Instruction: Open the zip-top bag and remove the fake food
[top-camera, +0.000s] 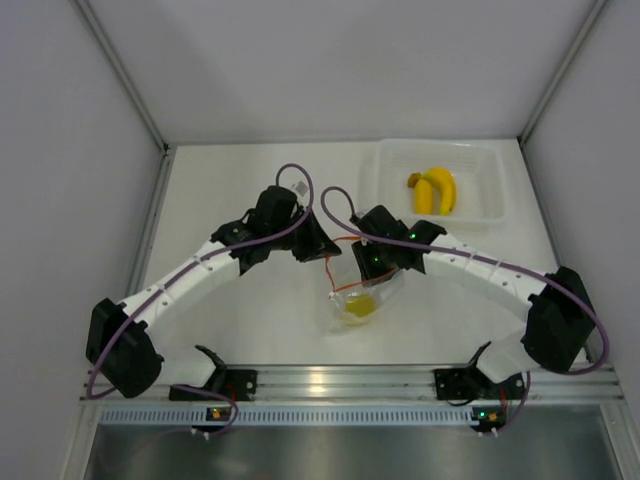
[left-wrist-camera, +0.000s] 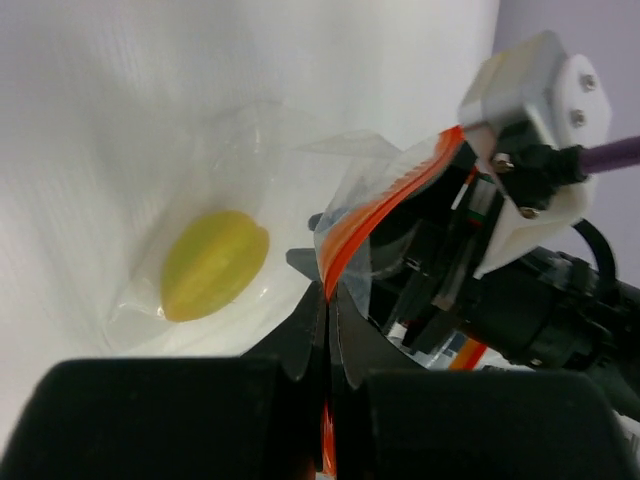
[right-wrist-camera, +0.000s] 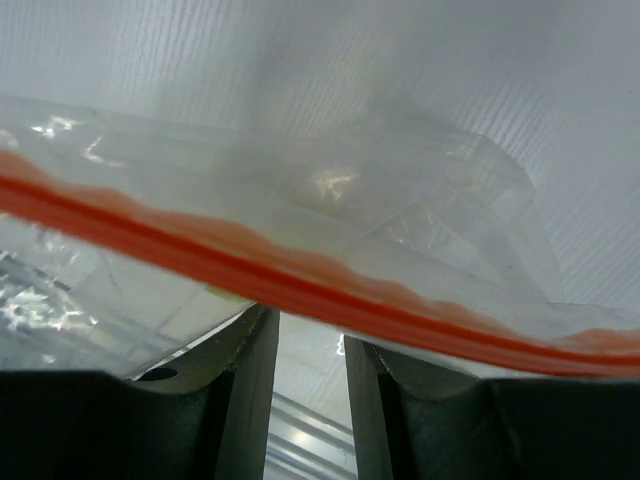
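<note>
The zip-top bag (top-camera: 352, 298) hangs between my two grippers at the table's middle, with its orange-red zipper strip (left-wrist-camera: 372, 212) pulled up. The yellow-green ridged fruit (left-wrist-camera: 213, 263) lies inside it, also seen in the top view (top-camera: 360, 307). My left gripper (left-wrist-camera: 328, 305) is shut on one end of the zipper strip; in the top view it (top-camera: 322, 252) sits at the bag's upper left. My right gripper (right-wrist-camera: 310, 325) has its fingers a little apart, and the strip (right-wrist-camera: 300, 283) runs across their tips, not between them. The yellow banana bunch (top-camera: 436, 190) lies in the tray.
A rigid clear rectangular tray (top-camera: 490, 170) stands at the back right. White walls enclose the table on three sides. The right arm's wrist and purple cable (left-wrist-camera: 540, 170) sit close to my left gripper. A metal rail (top-camera: 330, 380) runs along the near edge.
</note>
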